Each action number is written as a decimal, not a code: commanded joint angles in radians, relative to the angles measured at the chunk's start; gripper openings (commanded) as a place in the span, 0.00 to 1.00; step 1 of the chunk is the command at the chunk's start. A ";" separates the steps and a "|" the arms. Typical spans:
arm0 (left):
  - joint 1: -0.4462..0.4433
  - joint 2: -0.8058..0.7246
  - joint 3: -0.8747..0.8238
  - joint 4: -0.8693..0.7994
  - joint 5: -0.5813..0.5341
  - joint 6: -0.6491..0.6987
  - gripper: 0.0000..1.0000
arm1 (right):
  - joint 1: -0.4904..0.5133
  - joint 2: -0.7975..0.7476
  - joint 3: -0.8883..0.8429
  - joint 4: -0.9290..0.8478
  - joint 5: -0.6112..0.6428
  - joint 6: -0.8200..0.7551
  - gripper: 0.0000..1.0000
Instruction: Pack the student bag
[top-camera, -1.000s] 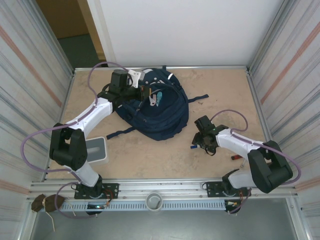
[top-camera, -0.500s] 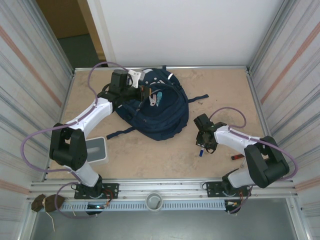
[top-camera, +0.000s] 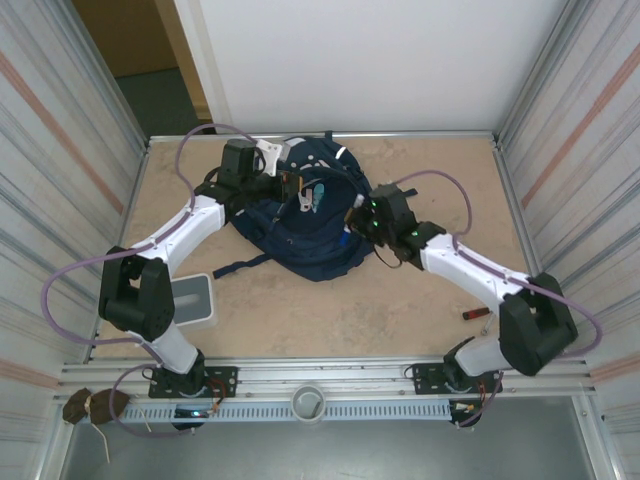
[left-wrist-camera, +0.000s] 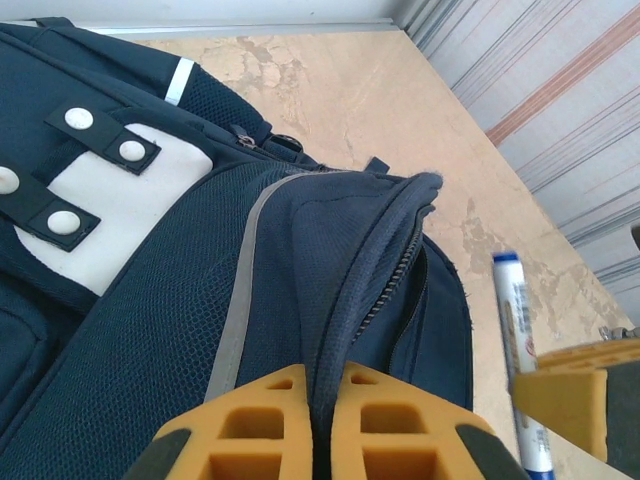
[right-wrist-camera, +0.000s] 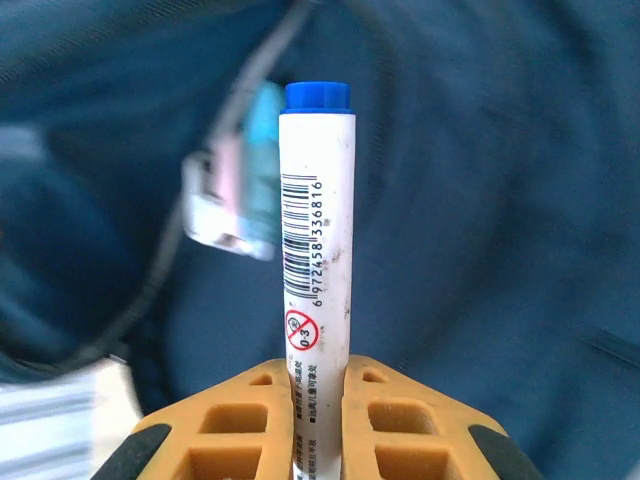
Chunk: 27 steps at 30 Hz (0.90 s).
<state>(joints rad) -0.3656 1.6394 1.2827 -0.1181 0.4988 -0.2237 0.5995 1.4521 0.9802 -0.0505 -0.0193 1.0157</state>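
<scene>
**A:** How's the light from above?

**B:** Bright, even, diffuse. The pale surface (top-camera: 330, 310) carries only soft, short shadows along the edge of the student bag (top-camera: 320, 225). The white back wall (top-camera: 380, 60) is nearly washed out, without hard glare.

**A:** Any distortion?

**B:** The ribbed side walls (top-camera: 60, 150) splay outward toward the frame edges, a wide-lens effect.

**A:** And the wrist views?

**B:** Left wrist is crisp. The bag's mesh weave and zipper (left-wrist-camera: 385, 290) read clearly, and the white patch (left-wrist-camera: 130, 200) is bright yet keeps detail. On the right wrist, the marker (right-wrist-camera: 316, 250) is sharp and its barcode legible, but the fabric behind smears into heavy blur.
</scene>
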 joint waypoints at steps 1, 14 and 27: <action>0.011 -0.045 0.050 0.064 0.036 -0.014 0.00 | 0.003 0.139 0.082 0.158 -0.028 0.128 0.08; 0.011 -0.056 0.034 0.068 0.020 -0.008 0.00 | -0.008 0.183 0.157 0.089 -0.140 -0.086 0.49; 0.001 -0.070 -0.027 0.072 0.037 0.013 0.00 | -0.072 0.010 0.028 -0.135 -0.033 -0.251 0.57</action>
<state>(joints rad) -0.3660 1.6306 1.2652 -0.1089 0.5056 -0.2298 0.5308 1.4479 1.0031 -0.1066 -0.0948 0.8200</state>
